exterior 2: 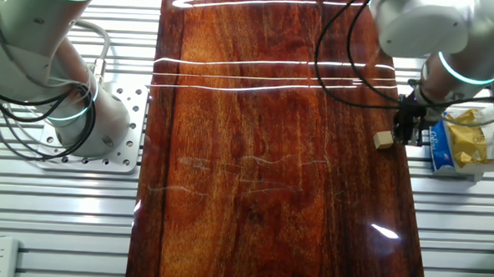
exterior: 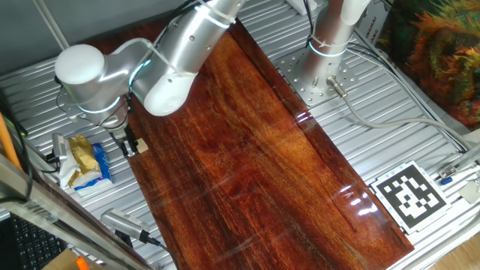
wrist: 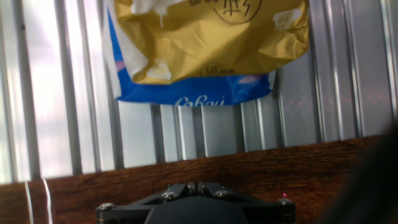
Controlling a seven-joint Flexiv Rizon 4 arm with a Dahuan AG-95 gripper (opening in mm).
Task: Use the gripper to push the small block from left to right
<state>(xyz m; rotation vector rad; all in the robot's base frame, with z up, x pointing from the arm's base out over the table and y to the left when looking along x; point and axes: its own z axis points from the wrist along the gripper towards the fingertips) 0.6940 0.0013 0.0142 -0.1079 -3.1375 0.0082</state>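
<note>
- End effector (exterior 2: 407, 129) sits low at one long edge of the dark wooden counter (exterior 2: 270, 173), its black fingers close together and holding nothing.
- Small block (exterior 2: 384, 141), a pale wooden cube, rests on the counter at that same edge, right beside the fingertips; contact cannot be judged.
- Packet (exterior 2: 457, 144) in yellow, white and blue lies on the ribbed metal surface (exterior: 390, 142) just off that edge, behind the end effector.
- White post (exterior: 330, 34) with cables stands beyond the opposite long edge.

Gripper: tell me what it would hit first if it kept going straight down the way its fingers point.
Probably the wooden board. The gripper points down near its edge, the small block right beside it. How high it hangs is unclear.
</note>
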